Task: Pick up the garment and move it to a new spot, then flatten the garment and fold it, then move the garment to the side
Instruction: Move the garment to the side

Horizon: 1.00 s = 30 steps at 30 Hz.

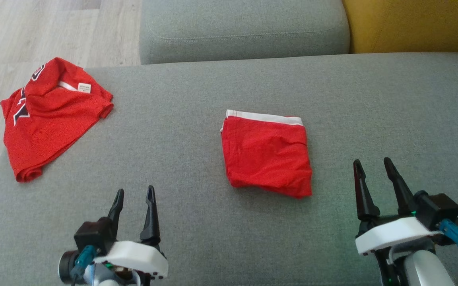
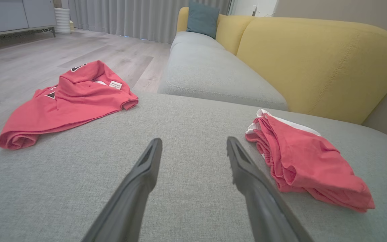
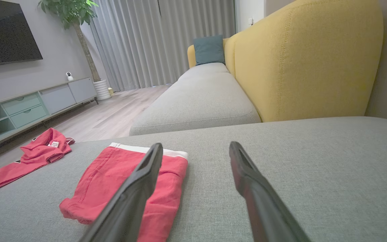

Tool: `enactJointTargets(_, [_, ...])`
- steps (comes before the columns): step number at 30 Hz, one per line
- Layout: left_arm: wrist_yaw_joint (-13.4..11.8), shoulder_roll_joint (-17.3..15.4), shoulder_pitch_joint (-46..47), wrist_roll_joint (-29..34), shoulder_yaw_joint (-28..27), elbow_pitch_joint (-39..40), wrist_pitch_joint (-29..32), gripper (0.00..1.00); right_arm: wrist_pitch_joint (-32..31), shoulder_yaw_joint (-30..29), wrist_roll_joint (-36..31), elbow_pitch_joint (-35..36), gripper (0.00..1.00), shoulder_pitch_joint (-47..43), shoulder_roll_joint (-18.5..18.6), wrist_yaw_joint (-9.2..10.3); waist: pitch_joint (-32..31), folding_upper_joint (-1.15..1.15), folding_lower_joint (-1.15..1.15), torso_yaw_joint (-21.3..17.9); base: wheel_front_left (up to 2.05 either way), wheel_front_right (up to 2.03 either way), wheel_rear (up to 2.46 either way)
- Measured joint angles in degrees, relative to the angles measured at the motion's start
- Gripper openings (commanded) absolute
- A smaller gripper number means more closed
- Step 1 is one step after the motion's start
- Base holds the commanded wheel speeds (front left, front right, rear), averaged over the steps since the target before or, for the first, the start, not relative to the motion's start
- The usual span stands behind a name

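Folded into a near-square packet of soft red knit, with a white band along the far edge: folded garment (image 1: 266,159). Lying flat mid-cushion on the grey woven sofa (image 1: 213,99), ahead of and between both pairs of fingers, touching neither. Left fingers (image 1: 150,218) long, dark and tapered, spread wide, holding nothing, well to its left. Right fingers (image 1: 362,194) likewise parted and empty, near its right edge. Crumpled at the far left corner, a second red shirt (image 1: 50,119), white label showing.
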State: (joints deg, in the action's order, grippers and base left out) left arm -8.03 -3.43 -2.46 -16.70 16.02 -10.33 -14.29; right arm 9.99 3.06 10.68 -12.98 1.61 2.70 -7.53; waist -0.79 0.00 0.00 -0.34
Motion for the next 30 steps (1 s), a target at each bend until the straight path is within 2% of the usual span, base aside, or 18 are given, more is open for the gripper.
enactJointTargets(8, [0.0,0.1,0.0,0.4,0.0,-0.2,0.0,1.00,-4.3,-1.1,-0.6,-1.0,1.00,0.3,0.0,0.00,0.5,0.00,0.00,0.5,0.00,0.00,0.00])
enactJointTargets(14, [0.5,0.1,0.3,0.5,0.3,-0.2,0.0,1.00,-16.6,-1.4,-0.7,-4.4,1.00,6.3,0.8,0.00,2.3,0.00,0.00,1.8,0.00,0.00,0.00])
enactJointTargets(17, [0.8,0.2,0.4,0.5,0.7,-0.1,0.0,1.00,-24.1,0.1,4.2,-6.9,1.00,11.6,3.1,0.00,3.6,0.00,0.00,2.8,0.00,0.00,0.00])
enactJointTargets(20, [0.8,0.2,1.2,0.5,1.4,0.0,0.0,1.00,-28.4,0.9,7.9,-9.7,1.00,15.3,5.5,0.00,5.2,0.00,0.00,4.0,0.00,0.00,0.00])
enactJointTargets(23, [0.8,0.3,2.7,0.5,1.8,0.2,0.0,1.00,-30.8,1.5,10.4,-12.9,1.00,18.3,7.4,0.00,6.6,0.00,0.00,5.4,0.00,0.00,0.00])
enactJointTargets(30, [0.7,0.3,4.0,-0.1,2.5,0.7,0.0,1.00,-33.8,5.5,15.0,-20.2,1.00,23.5,9.2,0.00,9.8,0.00,0.01,9.3,0.00,0.00,0.00])
